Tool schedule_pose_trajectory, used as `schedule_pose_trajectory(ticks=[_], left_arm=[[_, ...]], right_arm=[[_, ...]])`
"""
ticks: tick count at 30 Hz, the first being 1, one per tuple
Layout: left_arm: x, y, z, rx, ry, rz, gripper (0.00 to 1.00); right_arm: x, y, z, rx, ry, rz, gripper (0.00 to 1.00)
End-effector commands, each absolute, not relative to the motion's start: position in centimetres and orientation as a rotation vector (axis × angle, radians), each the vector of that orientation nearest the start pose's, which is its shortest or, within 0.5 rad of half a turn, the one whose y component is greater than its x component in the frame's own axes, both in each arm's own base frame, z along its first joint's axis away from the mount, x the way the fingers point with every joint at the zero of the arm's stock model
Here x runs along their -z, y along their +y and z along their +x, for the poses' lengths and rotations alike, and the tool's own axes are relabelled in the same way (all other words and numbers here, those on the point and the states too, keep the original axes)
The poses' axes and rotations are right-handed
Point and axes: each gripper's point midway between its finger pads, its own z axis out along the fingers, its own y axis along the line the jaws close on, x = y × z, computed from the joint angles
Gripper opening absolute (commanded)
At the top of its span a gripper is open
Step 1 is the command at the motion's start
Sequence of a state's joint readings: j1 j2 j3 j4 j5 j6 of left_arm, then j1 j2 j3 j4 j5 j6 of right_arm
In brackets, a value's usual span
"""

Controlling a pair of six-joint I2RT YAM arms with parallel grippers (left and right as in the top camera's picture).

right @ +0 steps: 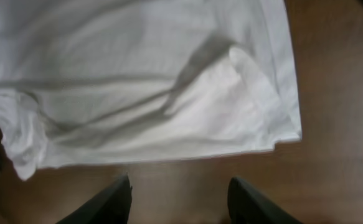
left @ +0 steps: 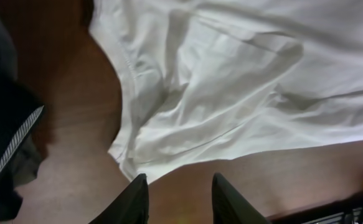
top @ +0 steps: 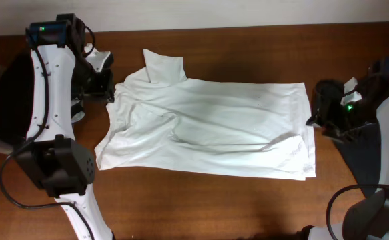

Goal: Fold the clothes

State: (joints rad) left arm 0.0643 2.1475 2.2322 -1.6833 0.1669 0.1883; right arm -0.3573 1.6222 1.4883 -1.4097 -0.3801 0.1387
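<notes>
A large white shirt [top: 207, 127] lies spread and wrinkled across the middle of the wooden table, with a folded flap [top: 162, 67] sticking out at its back left. My left gripper [top: 111, 91] hovers at the shirt's left edge. In the left wrist view it [left: 178, 185] is open over bare wood, just short of the white shirt [left: 231, 81]. My right gripper [top: 313, 121] sits at the shirt's right edge. In the right wrist view it [right: 180, 190] is open over bare wood, with the shirt's hem [right: 169, 106] just ahead. Neither gripper holds cloth.
A dark garment with a pale striped edge [left: 7, 124] lies left of the white shirt, also seen as a dark mass [top: 1, 93] beside the left arm. Dark slate-blue cloth [top: 359, 160] lies under the right arm. The table's back edge [top: 247, 27] meets a pale wall.
</notes>
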Motion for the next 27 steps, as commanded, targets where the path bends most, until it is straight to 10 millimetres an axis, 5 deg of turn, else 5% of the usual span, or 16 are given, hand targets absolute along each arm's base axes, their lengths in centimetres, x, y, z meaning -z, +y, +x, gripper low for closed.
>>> schedule_pose_trajectory(ticks=[1, 3, 5, 7, 8, 12, 16, 18, 20, 24, 27], left_arm=[[-20.1, 2.1, 35.5, 0.055, 3.136, 0.031, 0.41], [-20.1, 2.3, 32.8, 0.055, 3.162, -0.015, 0.47], [-17.7, 0.9, 31.0, 0.176, 3.176, -0.032, 0.51], [-14.4, -0.5, 30.3, 0.299, 3.186, -0.037, 0.51], [-12.5, -1.0, 29.9, 0.353, 3.194, -0.042, 0.5], [-4.3, -2.1, 29.5, 0.439, 3.134, -0.054, 0.11], [-0.3, -2.0, 28.0, 0.411, 3.127, -0.12, 0.01], [0.7, -0.9, 26.9, 0.314, 3.16, -0.207, 0.0], [1.1, 1.3, 25.4, 0.168, 3.212, -0.359, 0.01], [0.6, 4.4, 22.2, 0.166, 3.281, -0.642, 0.01], [0.0, 5.9, 21.3, 0.199, 3.28, -0.745, 0.04]], right_arm=[[-17.6, -3.8, 28.1, -0.578, 2.958, 0.741, 0.57], [-16.9, -4.2, 27.1, -0.524, 2.996, 0.768, 0.57], [-14.5, -4.2, 26.0, -0.496, 3.041, 0.853, 0.46], [-11.6, -3.9, 25.2, -0.504, 3.053, 0.936, 0.11], [-10.0, -3.8, 24.8, -0.506, 3.051, 0.978, 0.04], [-3.6, -1.9, 23.9, -0.634, 2.972, 1.105, 0.04], [0.4, -2.0, 23.9, -0.614, 2.865, 1.153, 0.04], [1.3, -2.2, 23.0, -0.561, 2.868, 1.215, 0.04], [1.9, -3.9, 19.7, -0.297, 2.898, 1.488, 0.04], [0.7, -5.1, 16.4, -0.059, 3.013, 1.559, 0.04], [-0.4, -6.7, 16.0, 0.109, 3.028, 1.542, 0.04]])
